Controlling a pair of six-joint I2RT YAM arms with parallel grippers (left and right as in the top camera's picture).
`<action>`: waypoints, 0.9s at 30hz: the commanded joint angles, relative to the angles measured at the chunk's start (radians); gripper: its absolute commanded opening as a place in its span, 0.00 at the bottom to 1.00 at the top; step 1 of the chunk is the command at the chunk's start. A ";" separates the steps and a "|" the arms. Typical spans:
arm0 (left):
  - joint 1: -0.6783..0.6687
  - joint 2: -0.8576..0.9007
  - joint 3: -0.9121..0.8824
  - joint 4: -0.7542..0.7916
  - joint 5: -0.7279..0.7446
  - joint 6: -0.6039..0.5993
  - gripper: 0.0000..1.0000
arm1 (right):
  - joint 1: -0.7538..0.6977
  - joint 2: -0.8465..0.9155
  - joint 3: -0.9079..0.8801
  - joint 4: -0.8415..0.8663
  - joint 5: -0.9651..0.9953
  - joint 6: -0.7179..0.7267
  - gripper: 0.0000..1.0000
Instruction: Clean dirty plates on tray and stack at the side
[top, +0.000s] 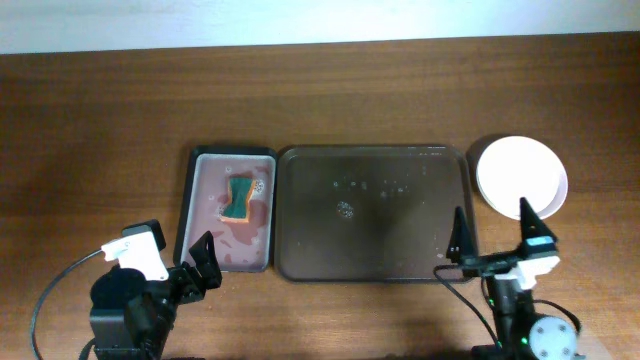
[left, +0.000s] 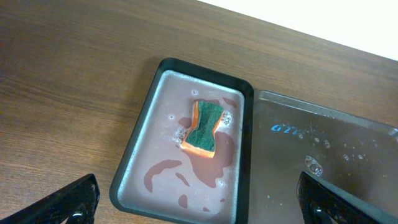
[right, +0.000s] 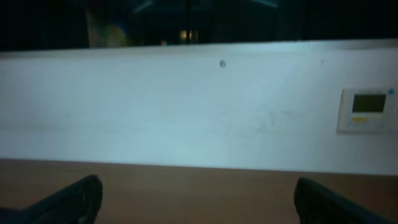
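One stack of plates beside one wet tray, two arms low at the near edge.

The plates (top: 521, 176) sit on the table (top: 100, 120) just right of the dark tray (top: 300, 200); only one pale white top face shows, so the count beneath cannot be told. One sponge (top: 238, 200) lies in one smaller pinkish tray (top: 190, 200) on the left. Left gripper (top: 200, 265) and right gripper (top: 493, 235) both have their fingers spread, holding nothing.

open desk (top: 100, 120) lies left and behind; the sponge tray (top: 200, 215) sits just beside the tray (top: 400, 240), the plates (top: 515, 170) near its far right corner.
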 joint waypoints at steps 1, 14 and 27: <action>0.006 -0.005 -0.003 0.002 -0.007 0.012 0.99 | 0.008 -0.009 -0.087 -0.029 0.032 -0.008 0.99; 0.006 -0.005 -0.003 0.002 -0.007 0.012 0.99 | 0.008 -0.003 -0.087 -0.222 -0.003 -0.007 0.99; 0.006 -0.050 -0.108 0.071 -0.059 0.012 0.99 | 0.008 -0.003 -0.087 -0.222 -0.003 -0.007 0.99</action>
